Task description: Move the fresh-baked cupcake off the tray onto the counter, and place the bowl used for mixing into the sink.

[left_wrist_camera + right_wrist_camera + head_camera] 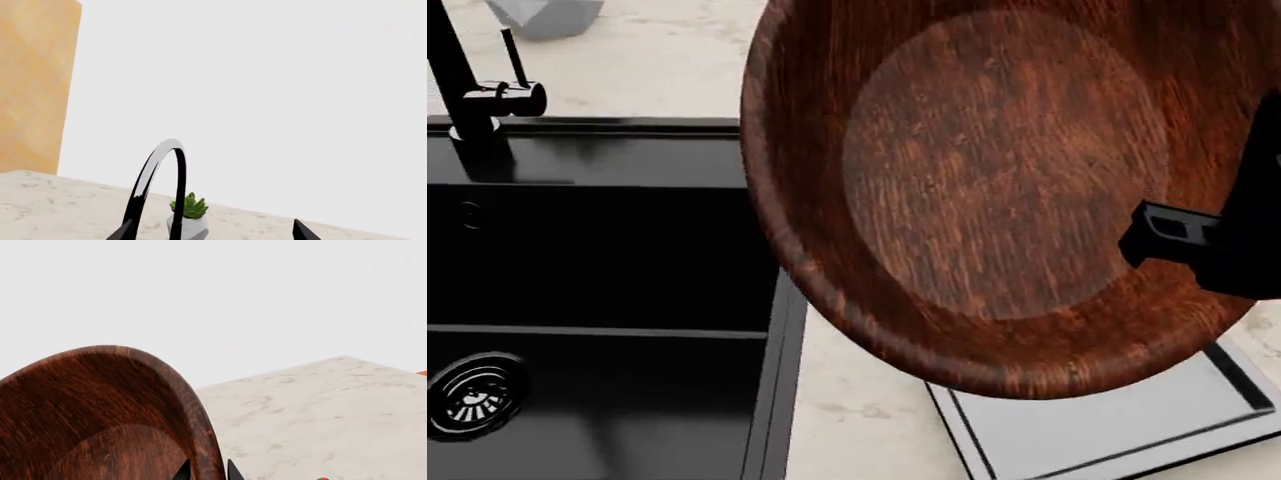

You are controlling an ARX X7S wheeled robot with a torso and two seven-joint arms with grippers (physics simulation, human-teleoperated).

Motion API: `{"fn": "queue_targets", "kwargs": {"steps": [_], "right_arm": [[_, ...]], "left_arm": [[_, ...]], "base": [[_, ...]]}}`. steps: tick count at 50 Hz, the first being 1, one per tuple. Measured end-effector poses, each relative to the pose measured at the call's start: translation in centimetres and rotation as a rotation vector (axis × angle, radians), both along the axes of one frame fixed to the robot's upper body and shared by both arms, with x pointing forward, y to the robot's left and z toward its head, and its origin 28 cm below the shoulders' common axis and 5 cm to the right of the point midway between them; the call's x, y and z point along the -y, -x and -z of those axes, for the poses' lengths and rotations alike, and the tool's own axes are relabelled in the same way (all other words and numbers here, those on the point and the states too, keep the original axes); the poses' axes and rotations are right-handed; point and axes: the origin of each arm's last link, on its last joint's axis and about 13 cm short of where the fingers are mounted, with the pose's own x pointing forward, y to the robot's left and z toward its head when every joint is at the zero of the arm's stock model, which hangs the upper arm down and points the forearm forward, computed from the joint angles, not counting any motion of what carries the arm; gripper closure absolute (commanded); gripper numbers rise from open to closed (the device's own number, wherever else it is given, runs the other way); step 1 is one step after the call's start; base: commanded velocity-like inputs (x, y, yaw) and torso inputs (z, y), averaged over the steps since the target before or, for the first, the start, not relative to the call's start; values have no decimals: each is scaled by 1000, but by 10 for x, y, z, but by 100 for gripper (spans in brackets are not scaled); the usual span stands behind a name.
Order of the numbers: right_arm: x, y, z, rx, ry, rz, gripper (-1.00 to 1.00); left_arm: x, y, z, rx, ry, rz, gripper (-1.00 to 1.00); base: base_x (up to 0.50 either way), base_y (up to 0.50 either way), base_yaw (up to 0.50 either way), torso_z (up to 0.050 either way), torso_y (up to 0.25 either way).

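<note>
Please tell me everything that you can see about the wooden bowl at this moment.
The bowl is large, round and dark reddish-brown, with visible wood grain and a flat circular bottom. It is lifted and tilted steeply, its inside facing the head camera. It hangs partly above the tray and the counter, just right of the sink. The right end effector pinches its rim, one finger on each side. It looks empty.
</note>
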Motion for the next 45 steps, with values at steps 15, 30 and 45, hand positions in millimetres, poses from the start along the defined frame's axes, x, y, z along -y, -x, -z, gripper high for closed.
{"fn": "queue_targets", "kwargs": {"steps": [15, 30, 45], "right_arm": [[-3, 2, 10, -9, 8, 4, 100], [-2, 0, 15, -20, -5, 7, 100], [-3, -4, 17, -25, -10, 1, 100]], "left_arm": [[-3, 1, 0, 3, 11, -9, -100], [-5, 2, 1, 3, 17, -12, -100], [-5, 1, 1, 4, 17, -12, -100]], "base": [[-35, 500, 0, 0, 1], [-33, 500, 0, 1, 0], [42, 500, 0, 0, 1]]}}
